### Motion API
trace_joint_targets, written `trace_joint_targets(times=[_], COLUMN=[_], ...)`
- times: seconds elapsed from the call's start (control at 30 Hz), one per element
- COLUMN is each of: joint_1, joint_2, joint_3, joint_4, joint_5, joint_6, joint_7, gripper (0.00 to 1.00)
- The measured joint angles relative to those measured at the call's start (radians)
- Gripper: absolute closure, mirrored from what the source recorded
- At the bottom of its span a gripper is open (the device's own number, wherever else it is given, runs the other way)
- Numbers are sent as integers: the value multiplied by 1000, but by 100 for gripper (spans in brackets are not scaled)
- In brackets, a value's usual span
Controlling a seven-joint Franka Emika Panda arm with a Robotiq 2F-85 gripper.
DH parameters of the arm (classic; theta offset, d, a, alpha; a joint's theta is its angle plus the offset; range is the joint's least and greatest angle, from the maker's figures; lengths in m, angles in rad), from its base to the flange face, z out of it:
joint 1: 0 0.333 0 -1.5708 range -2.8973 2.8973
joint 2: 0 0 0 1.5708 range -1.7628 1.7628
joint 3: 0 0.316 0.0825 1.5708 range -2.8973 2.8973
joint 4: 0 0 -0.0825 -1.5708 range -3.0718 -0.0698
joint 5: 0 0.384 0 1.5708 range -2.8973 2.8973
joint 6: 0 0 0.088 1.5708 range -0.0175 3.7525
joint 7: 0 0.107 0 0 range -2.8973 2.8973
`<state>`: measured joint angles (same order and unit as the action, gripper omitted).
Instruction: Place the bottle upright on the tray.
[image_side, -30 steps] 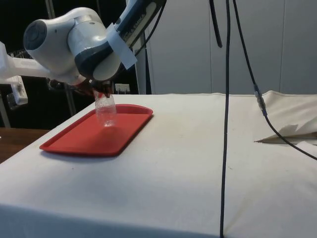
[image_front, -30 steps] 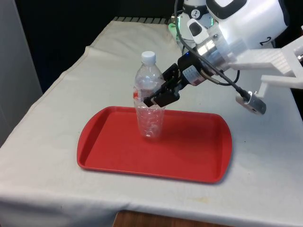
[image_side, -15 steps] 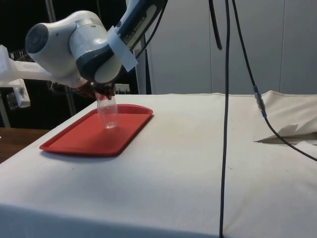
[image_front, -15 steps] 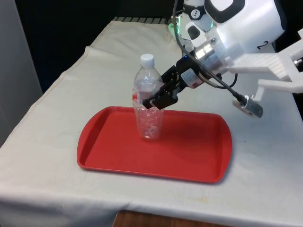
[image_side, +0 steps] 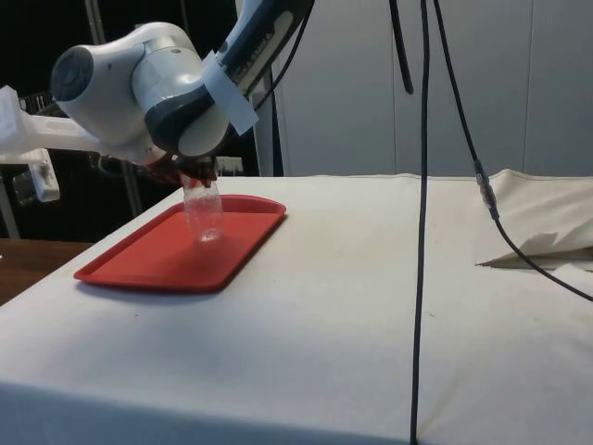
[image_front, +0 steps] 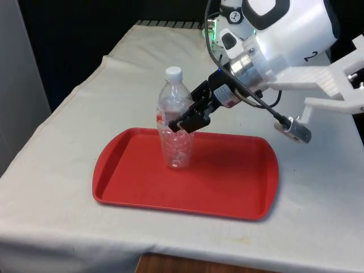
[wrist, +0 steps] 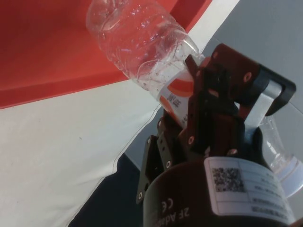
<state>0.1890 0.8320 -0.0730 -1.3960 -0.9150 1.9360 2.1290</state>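
A clear plastic bottle point(image_front: 173, 149) with a white cap stands nearly upright on the red tray point(image_front: 227, 182), its base on the tray's floor left of centre. My gripper point(image_front: 185, 121) reaches in from the front view's right and is shut on the bottle at its orange label, about mid-height. In the side view the bottle point(image_side: 203, 218) hangs below the gripper point(image_side: 192, 176) over the tray point(image_side: 153, 267). The wrist view shows the bottle point(wrist: 137, 38) held between the black fingers point(wrist: 213, 111), with the gripper point(wrist: 182, 106) closed around the label.
The tray lies near the table's front edge on the white cloth point(image_front: 85, 114). A black cable point(image_side: 422, 222) hangs down in the side view. A fold of cloth point(image_side: 537, 241) rises at the side view's right.
The gripper and the bottle have shifted slightly towards the front view's left and a little lower. The bottle stands about as straight as before. The grip is unchanged.
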Motion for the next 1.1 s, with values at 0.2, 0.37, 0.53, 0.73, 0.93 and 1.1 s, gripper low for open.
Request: trace_joint_targets(times=[0.2, 0.37, 0.53, 0.73, 0.93, 1.1], joint_1=[-6, -9, -9, -9, -9, -9], joint_2=[3, 3, 3, 6, 8, 8], joint_3=[0, 0, 0, 0, 0, 0], joint_4=[0, 0, 0, 0, 1, 1], joint_5=[4, 6, 6, 6, 6, 6], joint_6=[10, 11, 11, 10, 10, 8], joint_7=[0, 0, 0, 0, 0, 0], gripper=[97, 97, 97, 97, 97, 95])
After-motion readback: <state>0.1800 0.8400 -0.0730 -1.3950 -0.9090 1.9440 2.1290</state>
